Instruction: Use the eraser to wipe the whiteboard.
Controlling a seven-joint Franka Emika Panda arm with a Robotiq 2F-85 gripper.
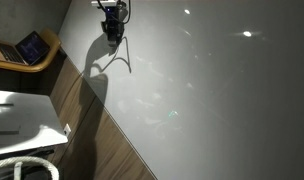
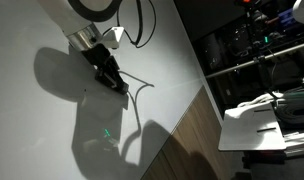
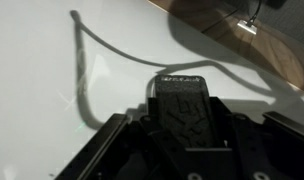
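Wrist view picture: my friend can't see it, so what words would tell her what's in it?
The robot's claw grips a dark eraser over a whiteboard, seen from just behind the claw. A thin grey curved line runs down the board to the left of the eraser, and a strip of brown wood shows at the top right.

Whiteboard (image 3: pixel 32 90) white; eraser (image 3: pixel 184 105) black; cable shadow (image 3: pixel 80 60) grey; panel (image 2: pixel 187 135) brown wood-grain.

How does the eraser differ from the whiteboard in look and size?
The eraser is dark and mottled; the whiteboard is pale and glossy. The eraser is a small block clamped in the gripper; the whiteboard fills most of each view and carries a grey curved line. Both have flat faces.
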